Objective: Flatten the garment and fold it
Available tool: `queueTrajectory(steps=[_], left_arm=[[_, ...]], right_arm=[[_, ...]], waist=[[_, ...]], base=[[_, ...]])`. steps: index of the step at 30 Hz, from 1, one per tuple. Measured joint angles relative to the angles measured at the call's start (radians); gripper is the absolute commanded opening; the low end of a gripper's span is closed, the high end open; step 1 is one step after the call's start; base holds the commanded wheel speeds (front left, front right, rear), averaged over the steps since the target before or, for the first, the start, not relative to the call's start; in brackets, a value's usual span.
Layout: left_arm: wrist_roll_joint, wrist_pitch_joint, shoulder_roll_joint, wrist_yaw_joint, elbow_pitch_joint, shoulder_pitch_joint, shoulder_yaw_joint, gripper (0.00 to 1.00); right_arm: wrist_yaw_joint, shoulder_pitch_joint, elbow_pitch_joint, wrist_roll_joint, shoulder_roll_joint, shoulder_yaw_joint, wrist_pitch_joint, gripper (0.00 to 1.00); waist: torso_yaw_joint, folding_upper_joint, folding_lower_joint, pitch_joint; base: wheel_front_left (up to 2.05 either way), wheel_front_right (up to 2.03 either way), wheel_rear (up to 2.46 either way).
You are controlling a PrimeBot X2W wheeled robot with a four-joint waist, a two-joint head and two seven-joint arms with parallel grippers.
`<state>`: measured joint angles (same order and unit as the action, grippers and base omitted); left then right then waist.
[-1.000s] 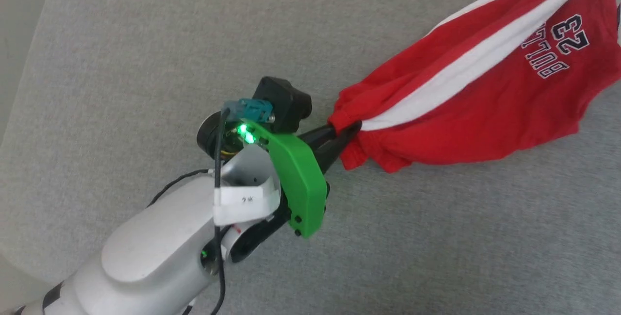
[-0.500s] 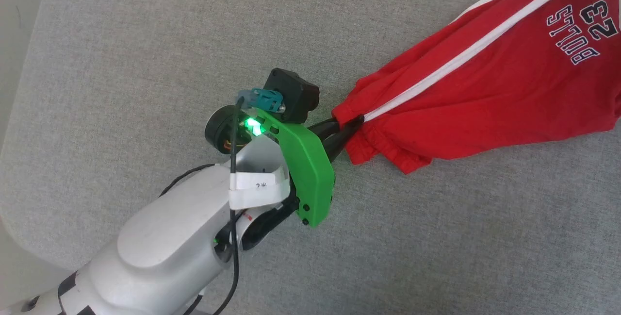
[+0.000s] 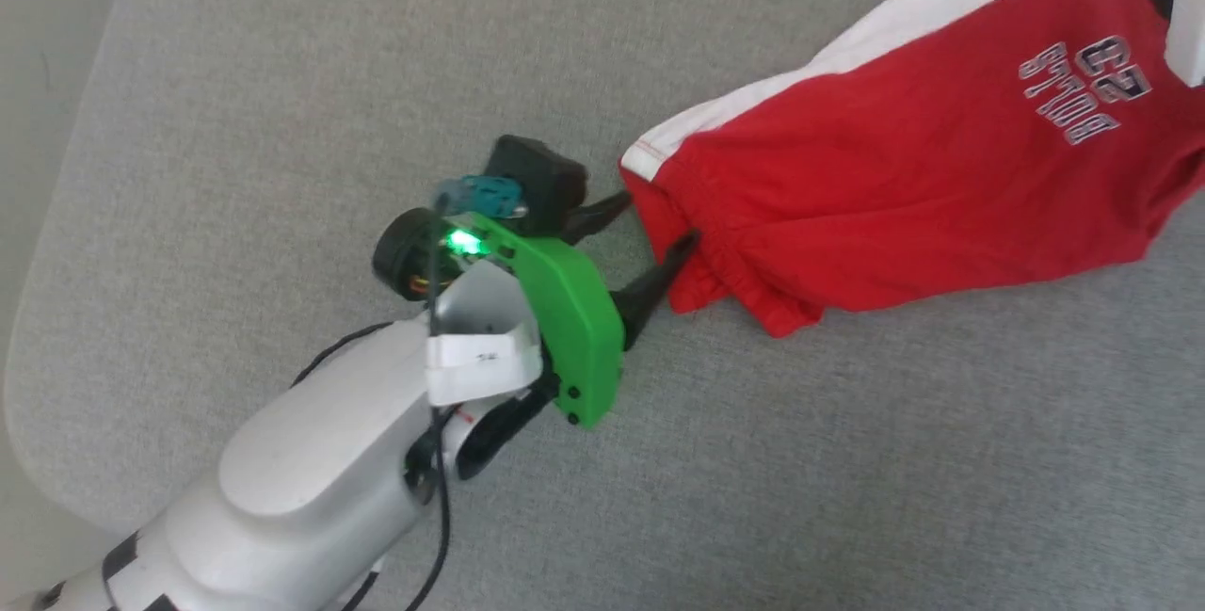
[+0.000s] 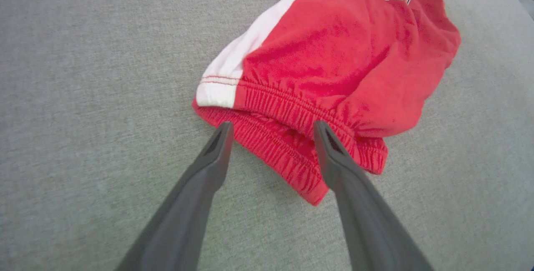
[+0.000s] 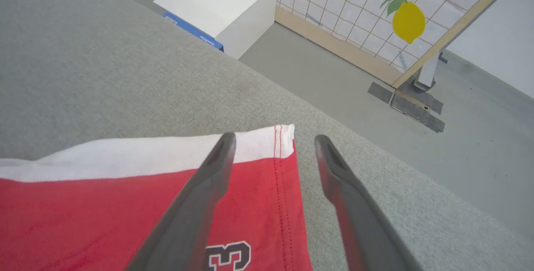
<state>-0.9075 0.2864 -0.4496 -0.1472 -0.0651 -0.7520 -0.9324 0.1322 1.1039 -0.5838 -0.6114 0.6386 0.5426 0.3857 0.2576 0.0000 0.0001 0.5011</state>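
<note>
Bright, even, diffuse light leaves only a faint shadow under the red shorts [image 4: 333, 54] on the grey fabric surface [image 4: 83, 95]; head view slightly soft, wrist views stretched at the edges.

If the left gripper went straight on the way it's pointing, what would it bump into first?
The shorts. The left gripper is open, with its tips right at the gathered waistband, so it would probably meet that almost at once, though how much gap is left is hard to judge.
</note>
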Motion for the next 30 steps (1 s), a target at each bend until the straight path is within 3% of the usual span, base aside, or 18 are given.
queueTrajectory(steps=[8, 14, 17, 21, 30], left_arm=[[0.003, -0.087, -0.072, -0.058, -0.019, 0.096, 0.048, 1.0], [0.022, -0.217, -0.12, -0.142, -0.04, 0.206, 0.103, 1.0], [0.096, -0.307, -0.156, -0.198, -0.044, 0.241, 0.119, 1.0], [0.173, -0.423, -0.174, -0.273, -0.05, 0.301, 0.136, 1.0], [0.424, -0.53, -0.211, -0.365, -0.037, 0.379, 0.059, 1.0]], right_arm=[[0.0, -0.116, 0.018, -0.111, 0.014, 0.024, -0.157, 1.0], [0.0, -0.228, 0.04, -0.176, 0.024, 0.003, -0.254, 1.0], [0.0, -0.273, 0.038, -0.191, 0.023, -0.005, -0.267, 1.0], [0.0, -0.309, 0.027, -0.2, 0.024, -0.013, -0.249, 1.0], [0.0, -0.305, -0.044, -0.238, 0.036, -0.053, -0.056, 1.0]], waist=[[-0.024, 0.0, 0.0, -0.107], [-0.044, 0.0, -0.0001, -0.196], [-0.054, 0.0, -0.0002, -0.233], [-0.068, 0.0, -0.0002, -0.265], [-0.054, 0.0, -0.0002, -0.231]], base=[[0.0, 0.0, 0.0], [0.0, 0.0, 0.0], [0.0, 0.0, 0.0], [0.0, 0.0, 0.0], [0.0, 0.0, 0.0]])
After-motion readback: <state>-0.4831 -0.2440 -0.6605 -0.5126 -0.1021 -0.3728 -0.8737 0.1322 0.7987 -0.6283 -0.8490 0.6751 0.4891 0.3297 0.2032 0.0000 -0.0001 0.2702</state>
